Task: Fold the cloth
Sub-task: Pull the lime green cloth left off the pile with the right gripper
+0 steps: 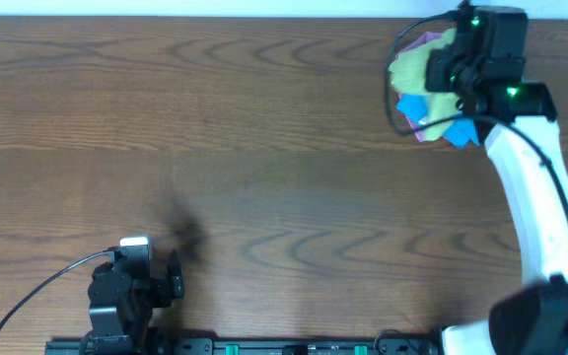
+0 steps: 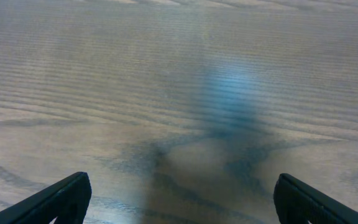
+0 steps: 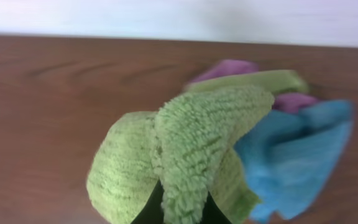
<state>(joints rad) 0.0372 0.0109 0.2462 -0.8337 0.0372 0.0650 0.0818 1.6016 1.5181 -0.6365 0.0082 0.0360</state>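
A fluffy green cloth [image 1: 419, 71] hangs in the air at the far right of the wooden table, above a small heap with a blue cloth [image 1: 414, 106] and a purple cloth [image 1: 428, 41]. My right gripper [image 1: 459, 67] is over the heap and is shut on a fold of the green cloth [image 3: 185, 155], which bulges out between its dark fingertips [image 3: 179, 211]. The blue cloth [image 3: 297, 155] and the purple cloth [image 3: 225, 67] sit behind it. My left gripper [image 2: 179, 202] is open and empty, low over bare wood at the near left [image 1: 131, 281].
The heap lies close to the table's far edge, by a white wall [image 3: 179, 15]. The right arm's white link [image 1: 535, 187] stretches along the right side. A dark rail [image 1: 264, 347] runs along the near edge.
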